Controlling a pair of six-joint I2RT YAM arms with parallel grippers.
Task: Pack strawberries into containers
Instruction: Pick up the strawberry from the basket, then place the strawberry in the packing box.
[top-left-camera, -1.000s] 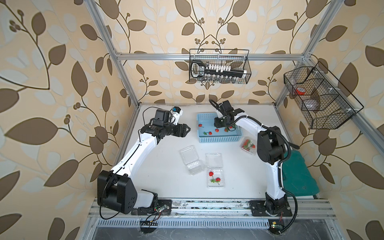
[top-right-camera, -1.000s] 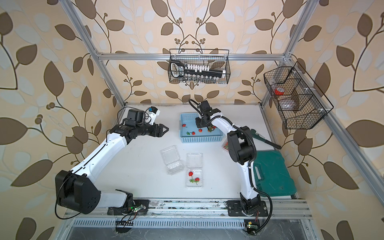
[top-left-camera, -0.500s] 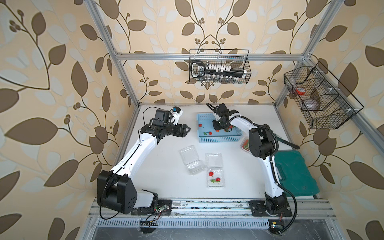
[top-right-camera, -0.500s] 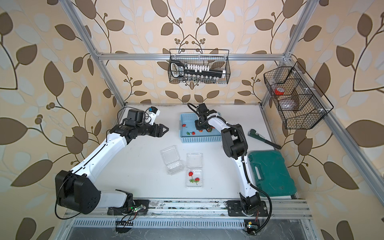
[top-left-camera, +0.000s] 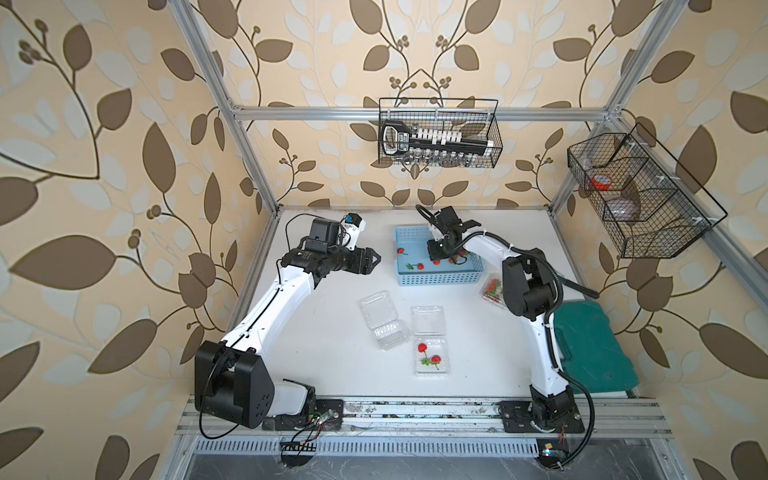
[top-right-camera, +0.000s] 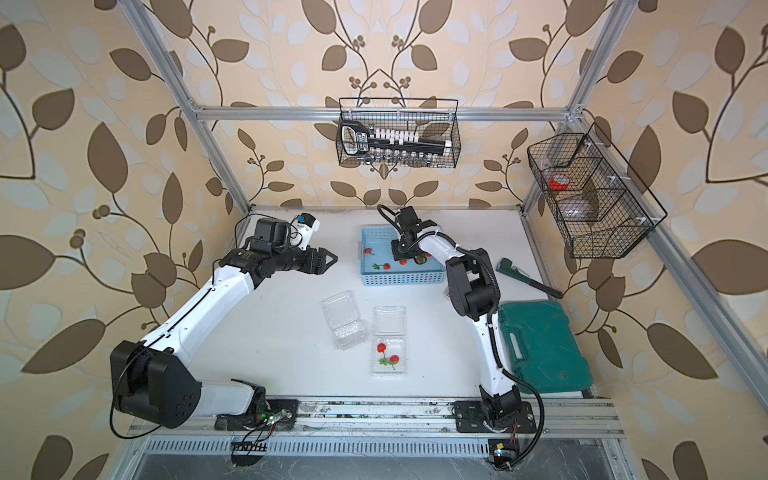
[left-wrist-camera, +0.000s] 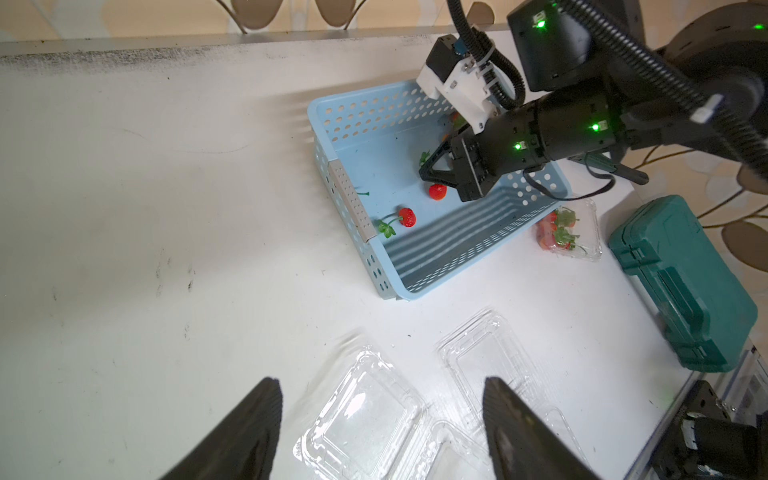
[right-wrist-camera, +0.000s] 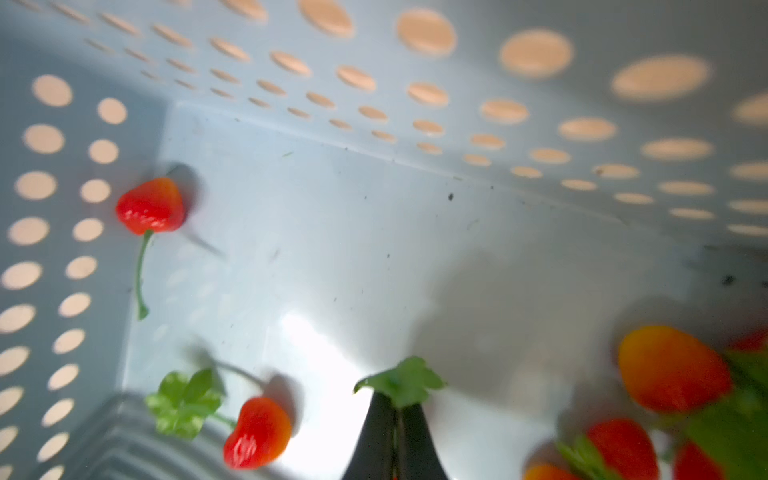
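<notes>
My right gripper (right-wrist-camera: 397, 401) reaches down into the light blue basket (top-left-camera: 440, 277) and is shut on the green leafy top of a strawberry (right-wrist-camera: 401, 384). That berry's red body is hidden. Loose strawberries (right-wrist-camera: 151, 205) lie on the basket floor around it. My left gripper (left-wrist-camera: 380, 399) hovers open and empty left of the basket (left-wrist-camera: 357, 208), above an empty open container (left-wrist-camera: 361, 419). In both top views a second open container (top-left-camera: 432, 358) holds two strawberries (top-right-camera: 381, 347). A third, closed container (top-left-camera: 492, 291) with berries sits right of the basket.
A green tool case (top-left-camera: 590, 349) lies at the table's right edge, with a pipe wrench (top-right-camera: 528, 278) behind it. Wire baskets hang on the back wall (top-left-camera: 438, 133) and the right wall (top-left-camera: 640, 195). The right arm's elbow (top-left-camera: 523, 286) stands beside the closed container.
My right gripper has lowered inside the basket and closed on a strawberry's leafy top. Its elbow swung left. The left arm has not moved.
</notes>
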